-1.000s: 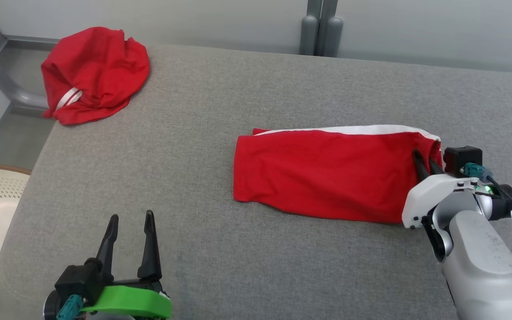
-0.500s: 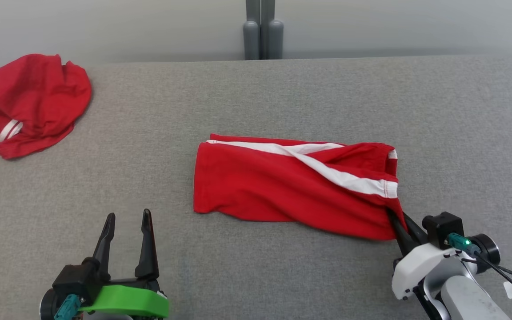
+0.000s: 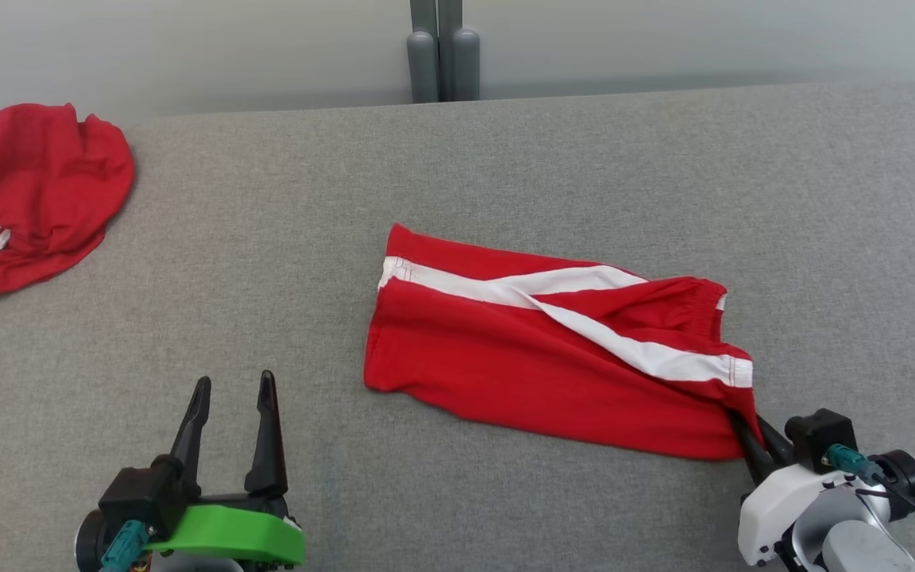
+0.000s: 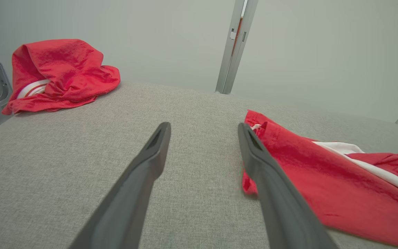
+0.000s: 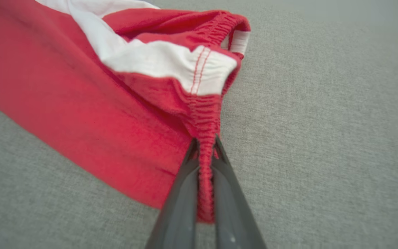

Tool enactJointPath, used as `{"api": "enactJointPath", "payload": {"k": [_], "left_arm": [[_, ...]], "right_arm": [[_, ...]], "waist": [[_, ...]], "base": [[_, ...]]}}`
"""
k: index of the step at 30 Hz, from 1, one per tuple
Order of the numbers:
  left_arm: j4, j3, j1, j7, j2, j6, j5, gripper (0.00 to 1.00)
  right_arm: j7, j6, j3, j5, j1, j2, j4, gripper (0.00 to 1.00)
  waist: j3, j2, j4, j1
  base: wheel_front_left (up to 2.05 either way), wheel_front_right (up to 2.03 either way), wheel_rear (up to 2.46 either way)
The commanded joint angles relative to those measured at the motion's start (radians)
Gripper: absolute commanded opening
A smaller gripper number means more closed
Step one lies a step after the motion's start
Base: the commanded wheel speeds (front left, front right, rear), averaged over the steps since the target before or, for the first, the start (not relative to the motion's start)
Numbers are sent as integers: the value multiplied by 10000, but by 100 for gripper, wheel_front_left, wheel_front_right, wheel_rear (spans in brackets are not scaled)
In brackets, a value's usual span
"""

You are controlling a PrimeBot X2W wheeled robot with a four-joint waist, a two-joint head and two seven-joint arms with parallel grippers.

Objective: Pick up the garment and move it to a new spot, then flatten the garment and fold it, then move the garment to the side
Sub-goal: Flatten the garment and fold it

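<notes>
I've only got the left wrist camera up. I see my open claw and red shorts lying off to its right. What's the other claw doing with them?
Observer: The right claw is shut on the shorts, pinching the elastic waistband at its near corner.
Operator: Are they lifted off?
Observer: No. In the head view they lie on the grey surface, drawn to a point at the held corner.
Operator: Flat enough to fold?
Observer: Not quite. The white stripe crosses another around the middle, so the waistband end is twisted over.
</notes>
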Motion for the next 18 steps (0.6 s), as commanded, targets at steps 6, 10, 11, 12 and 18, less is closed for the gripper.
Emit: {"api": "enactJointPath", "payload": {"k": [6,10,11,12,18], "left_arm": [[116,-143,-92,-9,16,-133,-39,100],[307,-399,-253,-9,16,-236,-306,100],[372,-464,-307,-9,16,-265,-404,100],[482,-534,-391,-9,16,-306,-524,100],[1747,-1133,-1374,186,118,-560,-388,100]], "right_arm": [[-109,-17,-624,-285,147,170,108,100],[-116,-15,-933,-378,336,281,-283,100],[-117,-15,-1012,-365,382,297,-400,100],[-114,-15,-1092,-361,455,300,-523,100],[-113,-15,-1587,-379,747,242,-1523,100]], "waist": [[-117,0,-133,0],[-209,0,-307,0],[-228,0,-357,0],[-254,0,-421,0],[-281,0,-808,0]], "base": [[0,0,0],[0,0,0],[0,0,0],[0,0,0],[0,0,0]]}}
